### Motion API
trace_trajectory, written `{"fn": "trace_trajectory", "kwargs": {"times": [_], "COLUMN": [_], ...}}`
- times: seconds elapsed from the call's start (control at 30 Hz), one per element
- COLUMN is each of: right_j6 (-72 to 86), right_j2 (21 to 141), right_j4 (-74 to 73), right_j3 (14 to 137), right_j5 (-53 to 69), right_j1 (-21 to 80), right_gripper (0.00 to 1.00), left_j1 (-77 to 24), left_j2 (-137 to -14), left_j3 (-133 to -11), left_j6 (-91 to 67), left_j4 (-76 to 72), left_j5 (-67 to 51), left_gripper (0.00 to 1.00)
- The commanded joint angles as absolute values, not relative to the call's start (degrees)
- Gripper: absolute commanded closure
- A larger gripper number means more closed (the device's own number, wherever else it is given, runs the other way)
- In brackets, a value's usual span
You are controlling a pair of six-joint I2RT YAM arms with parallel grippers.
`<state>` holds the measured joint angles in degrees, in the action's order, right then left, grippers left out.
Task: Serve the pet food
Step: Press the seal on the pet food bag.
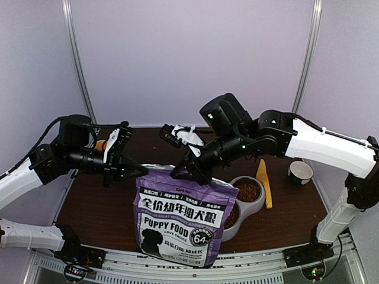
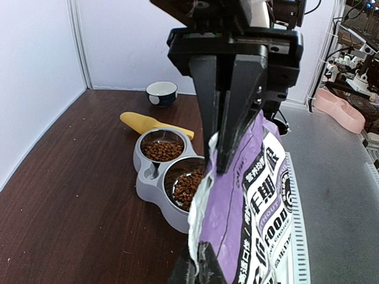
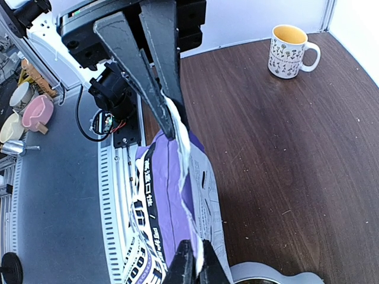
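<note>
Left gripper (image 1: 141,171) and right gripper (image 1: 176,174) both clamp the bag's (image 1: 180,219) top — pet food (image 1: 249,190) lies rightward, nearer the right arm.

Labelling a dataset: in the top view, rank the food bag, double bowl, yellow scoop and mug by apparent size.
Food bag
double bowl
then yellow scoop and mug look about alike: scoop longer, mug wider.

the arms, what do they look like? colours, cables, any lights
Both the left arm and the right arm have white shells between chunky black joints, with thin black cables running alongside. Small green lights glow on the right arm's joints. The left gripper and right gripper are black, each with two flat fingers tapering to narrow tips.
</note>
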<state>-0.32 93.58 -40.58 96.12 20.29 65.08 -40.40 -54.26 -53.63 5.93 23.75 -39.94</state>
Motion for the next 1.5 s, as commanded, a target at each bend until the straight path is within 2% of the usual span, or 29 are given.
{"fn": "trace_trajectory", "kwargs": {"times": [0.0,0.17,0.23,0.3,0.4,0.47,0.73,0.87,0.97,1.03,1.47], "right_j6": [-0.7,-0.4,-0.3,-0.3,-0.4,-0.5,0.1,0.3,0.5,0.4,1.6], "right_j2": [90.2,89.7,89.7,89.8,90.0,89.9,88.1,87.8,87.2,86.6,82.4], "right_j4": [-47.5,-47.3,-47.6,-48.0,-48.4,-49.0,-47.6,-48.6,-49.0,-49.2,-49.6], "right_j3": [92.8,92.2,92.1,91.9,91.4,91.4,90.6,90.2,89.1,88.4,85.0], "right_j5": [15.2,15.4,15.6,16.1,16.5,16.4,16.3,15.7,15.6,16.0,13.6], "right_j1": [63.2,63.1,63.1,63.0,63.0,63.0,63.1,63.0,63.0,63.0,62.9], "right_gripper": [1.00,0.99,0.92,0.91,0.93,1.00,1.00,0.95,0.96,1.00,0.96], "left_j1": [-39.6,-39.6,-39.6,-39.6,-39.6,-39.6,-39.6,-39.6,-39.6,-39.6,-38.9], "left_j2": [-52.0,-52.2,-52.3,-52.4,-52.2,-52.0,-51.4,-50.8,-50.9,-50.8,-48.7], "left_j3": [-54.0,-54.0,-54.0,-53.9,-53.9,-53.9,-53.6,-53.5,-53.5,-53.5,-52.7], "left_j6": [6.1,6.1,6.0,6.1,6.1,6.1,6.0,6.0,6.0,6.0,5.7], "left_j4": [21.5,21.5,21.5,21.5,21.6,21.5,21.4,21.0,20.9,20.9,19.5], "left_j5": [-39.5,-39.4,-39.3,-39.2,-39.1,-39.0,-38.6,-37.7,-37.7,-37.7,-33.7], "left_gripper": [1.00,1.00,1.00,1.00,1.00,1.00,1.00,1.00,1.00,1.00,1.00]}}
